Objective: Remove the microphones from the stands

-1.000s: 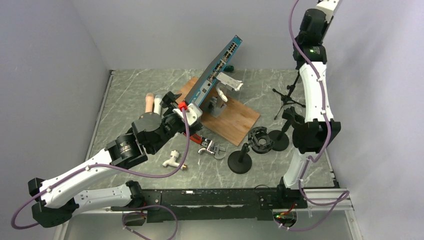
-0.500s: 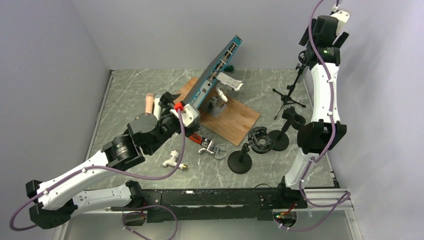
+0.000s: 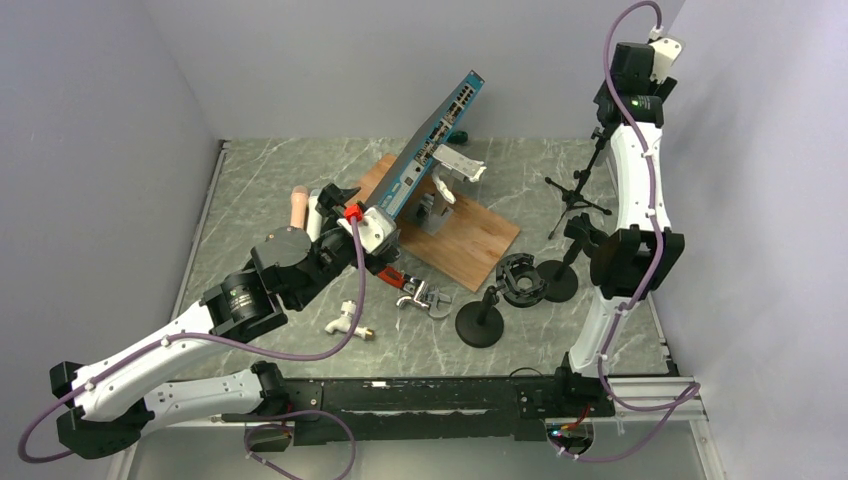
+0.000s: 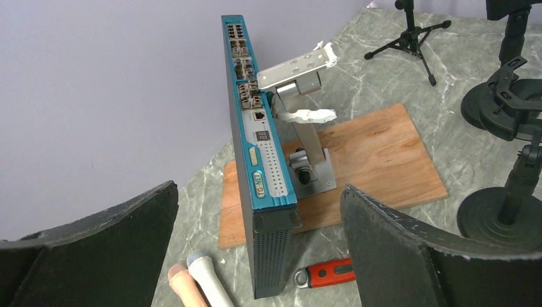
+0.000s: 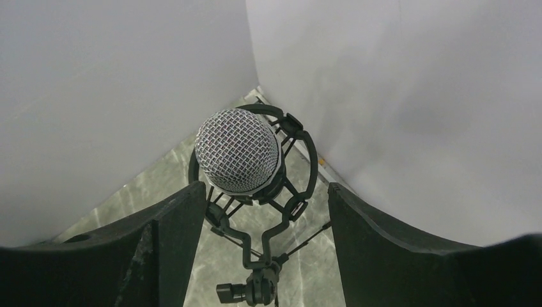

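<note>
Your right tool (image 5: 265, 192) hangs spread wide over the mic (image 5: 237, 150), seated in its mount (image 5: 305, 167) atop the far-right stand (image 5: 254, 286), so centre it, close on the head, pull straight up.

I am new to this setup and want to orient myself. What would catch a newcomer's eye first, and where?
First, the microphone with its silver mesh head, in a black shock mount in the far right corner, framed untouched by the open right gripper. Next, the blue network switch, tilted steeply beside a metal stand in the middle.
</note>
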Tool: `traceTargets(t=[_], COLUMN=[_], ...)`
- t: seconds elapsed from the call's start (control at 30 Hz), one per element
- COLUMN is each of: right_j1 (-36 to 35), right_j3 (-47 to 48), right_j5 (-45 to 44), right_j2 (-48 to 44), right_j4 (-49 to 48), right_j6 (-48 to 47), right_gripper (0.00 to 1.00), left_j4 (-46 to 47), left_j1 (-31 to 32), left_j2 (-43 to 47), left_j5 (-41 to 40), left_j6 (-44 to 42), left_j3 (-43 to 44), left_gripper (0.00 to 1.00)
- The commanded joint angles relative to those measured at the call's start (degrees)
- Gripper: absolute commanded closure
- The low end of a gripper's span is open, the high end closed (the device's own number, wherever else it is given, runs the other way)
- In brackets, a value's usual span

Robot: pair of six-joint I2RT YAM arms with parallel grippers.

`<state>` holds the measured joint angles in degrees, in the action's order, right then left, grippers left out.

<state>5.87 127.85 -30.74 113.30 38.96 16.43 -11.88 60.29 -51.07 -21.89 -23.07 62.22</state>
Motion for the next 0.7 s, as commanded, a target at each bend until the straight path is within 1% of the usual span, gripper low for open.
traceTargets(t=[0.0, 0.17, 0.43, 0.57, 0.67], right_j1=[-1.06, -1.7, -2.57, -3.09, -3.38], right_j3=[2.45, 0.73, 2.05, 1.11, 3.94], right_j5=[-4.94, -6.93, -9.0, -11.11, -12.15], right_j2=[1.4, 2.03, 4.91, 5.05, 6.57], right_j4=[-2.18, -4.92, -8.07, -11.57, -10.19], right_j6=[-0.6, -1.02, -3.25, -5.07, -5.24], right_gripper=[0.28, 0.28, 0.26, 0.29, 0.32], left_j4=[0.77, 0.8, 0.89, 0.93, 0.89], left_j1=[-0.18, -0.17, -0.18, -0.18, -0.22], left_j2=[0.89, 0.66, 0.88, 1.04, 1.21], left_j5=[0.53, 0.38, 0.18, 0.14, 0.1], left_j6=[0.65, 0.59, 0.48, 0.44, 0.48], left_j3=[1.64, 1.64, 1.59, 1.54, 1.62], left_gripper=[0.01, 0.0, 0.01, 0.01, 0.01])
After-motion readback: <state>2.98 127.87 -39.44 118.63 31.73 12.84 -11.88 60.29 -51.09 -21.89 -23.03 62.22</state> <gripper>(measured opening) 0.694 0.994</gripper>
